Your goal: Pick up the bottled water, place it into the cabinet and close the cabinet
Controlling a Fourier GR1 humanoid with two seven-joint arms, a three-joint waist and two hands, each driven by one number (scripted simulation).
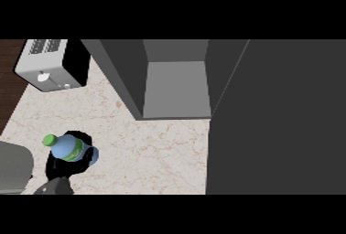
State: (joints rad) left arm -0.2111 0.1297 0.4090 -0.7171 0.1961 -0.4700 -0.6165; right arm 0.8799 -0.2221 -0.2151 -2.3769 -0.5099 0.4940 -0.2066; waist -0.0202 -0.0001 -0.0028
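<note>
Step in hand looks like the pick: the clear blue plastic water bottle with green cap and green label band (69, 147) sits at the lower left of the pale marbled stone counter (155, 151), tilted, cap pointing up-left. The black left hand (62, 168) is under and around it, dark fingers curled round the bottle's lower body, so it holds the bottle. Cannot tell whether the bottle base is off the counter or touching it. Grey left forearm (13, 167) enters at the lower left edge. Right hand does not show in the head view.

Target is the dark grey open cabinet (174, 84) at top centre, its lighter grey inner shelf exposed and bare, well apart from the bottle, up and to the right. Its wide dark grey door panel (277, 119) fills the right side, swung out over the counter.

Next move, as I judge it: lift, carry up-right across the open counter, set the bottle upright on the shelf, then release and swing the door shut.

In the way: the cabinet's left side wall sits between bottle and opening, so the approach needs to come from the front. A white and black toaster (51, 64) stands top left, near that wall, off the direct path
</note>
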